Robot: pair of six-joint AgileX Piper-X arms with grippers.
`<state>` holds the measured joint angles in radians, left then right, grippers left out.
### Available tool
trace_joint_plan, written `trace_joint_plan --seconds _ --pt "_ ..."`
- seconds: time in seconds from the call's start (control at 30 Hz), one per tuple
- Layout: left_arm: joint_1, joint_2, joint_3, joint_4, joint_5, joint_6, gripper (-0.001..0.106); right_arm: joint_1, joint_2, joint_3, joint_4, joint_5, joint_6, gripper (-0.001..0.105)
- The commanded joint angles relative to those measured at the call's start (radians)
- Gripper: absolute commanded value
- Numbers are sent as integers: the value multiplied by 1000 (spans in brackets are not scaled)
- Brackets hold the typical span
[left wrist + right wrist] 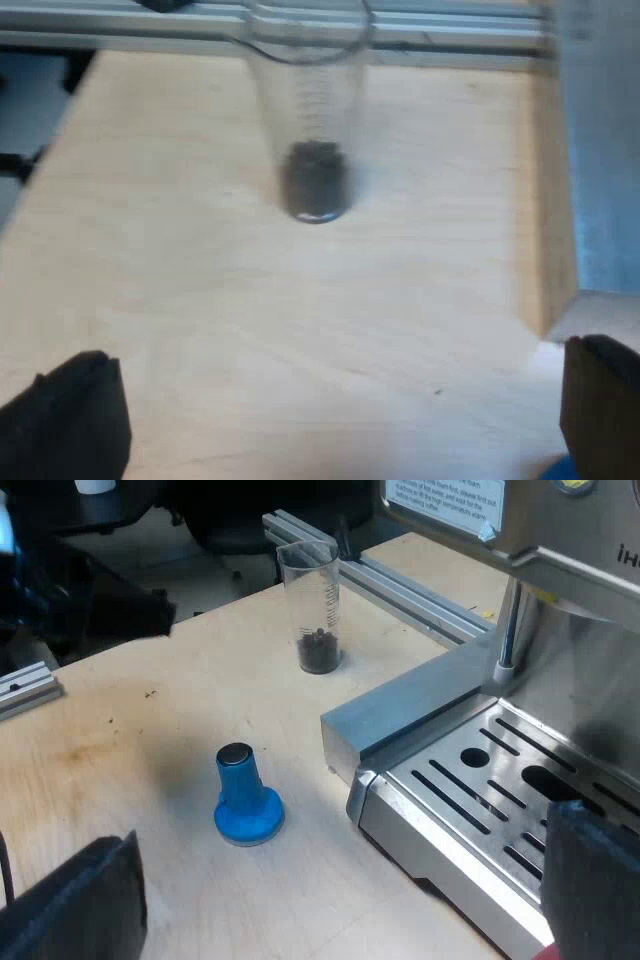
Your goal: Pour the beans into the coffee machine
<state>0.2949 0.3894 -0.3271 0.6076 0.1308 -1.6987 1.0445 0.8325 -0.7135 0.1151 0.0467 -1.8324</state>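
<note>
**Left wrist view.** The glass (312, 100) stands upright on the table (200, 300), just off the machine (600, 150). It is a clear, tapering beaker, wider at the rim, with faint printed marks up its side. A shallow heap of dark beans (317, 185) covers its bottom, and the rest of it is empty. The table is pale, smooth wood with a fine grain. A ribbed aluminium rail (450, 35) runs across the table beyond the glass. The machine shows as a flat grey metal side. The left gripper (335, 430) faces the glass from well back, its black jaws spread wide and holding nothing.

**Right wrist view.** The glass (318, 605) stands upright on the wood, near the corner of the machine's (560, 570) base and not touching it, with the beans (319, 655) low inside. The machine is brushed metal with a white label high on it. A thin steel tube (505, 630) hangs down over a slotted steel drip tray (480, 790). A blue tamper (245, 800) stands base down near the tray's corner and apart from it, with a round flared foot, a tapered neck and a dark flat top. The rail (400, 585) passes just beyond the glass. The right gripper (335, 900) hovers by the tray, its matte black jaws wide open and empty.
</note>
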Motion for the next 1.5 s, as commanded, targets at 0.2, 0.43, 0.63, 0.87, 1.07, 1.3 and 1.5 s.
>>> trace_joint_plan --seconds 0.2,0.43,0.63,0.87,1.07,1.3,1.5 --pt "0 109 81 -211 45 -2 88 1 -1 -1 -7 1 -2 81" --pt "0 239 109 -381 0 0 88 1 -1 -1 -7 1 -2 81" --pt "0 376 114 -515 -3 0 88 1 -1 -1 -7 1 -2 81" --pt "0 445 114 -663 -8 8 88 1 -1 -1 -7 1 -2 81" --pt "0 507 135 -796 -8 51 88 1 -1 -1 -7 1 -2 81" --pt "0 603 137 -958 -8 51 88 1 -1 -1 -7 1 -2 81" --pt "0 663 137 -1007 3 51 88 1 -1 -1 -7 1 -2 81"
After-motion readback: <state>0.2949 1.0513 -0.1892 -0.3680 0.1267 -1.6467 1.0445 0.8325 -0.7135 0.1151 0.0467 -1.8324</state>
